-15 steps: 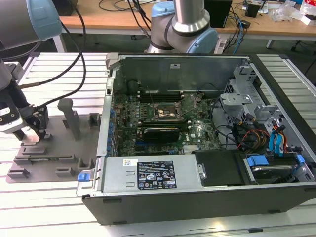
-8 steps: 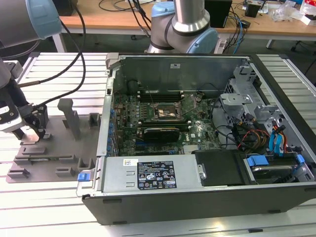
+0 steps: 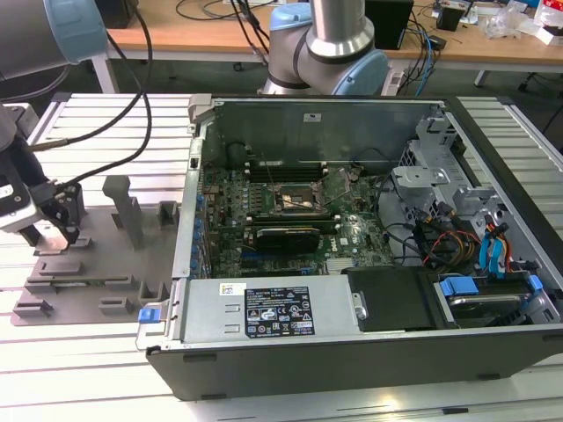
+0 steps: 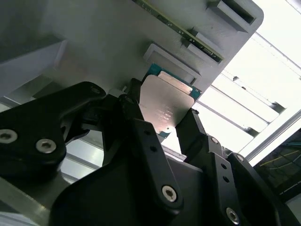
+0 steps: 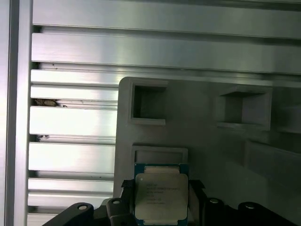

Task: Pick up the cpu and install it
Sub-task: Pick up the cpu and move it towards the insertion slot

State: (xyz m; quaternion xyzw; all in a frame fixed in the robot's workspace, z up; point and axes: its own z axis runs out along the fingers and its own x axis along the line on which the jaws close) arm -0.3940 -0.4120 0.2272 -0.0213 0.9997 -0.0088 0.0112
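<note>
A grey tray (image 3: pixel 97 264) was set beside an open computer case (image 3: pixel 308 352). Near the tray's edge, the cpu (image 5: pixel 161 195) was clasped on two sides by the gripper (image 4: pixel 163 115).

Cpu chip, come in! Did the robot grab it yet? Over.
Gripper shut on the cpu. At the grey tray, case wall between it and the motherboard socket.

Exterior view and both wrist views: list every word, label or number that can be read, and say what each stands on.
Nothing can be quoted; all print is too small or blurred.
cpu: faint lines on its metal top in both wrist views, unreadable.
Large black-and-white sticker on the grey metal box in the computer case, exterior view: unreadable.
Small white sticker beside it: unreadable.
Pale sticker on the case's back wall: unreadable.
</note>
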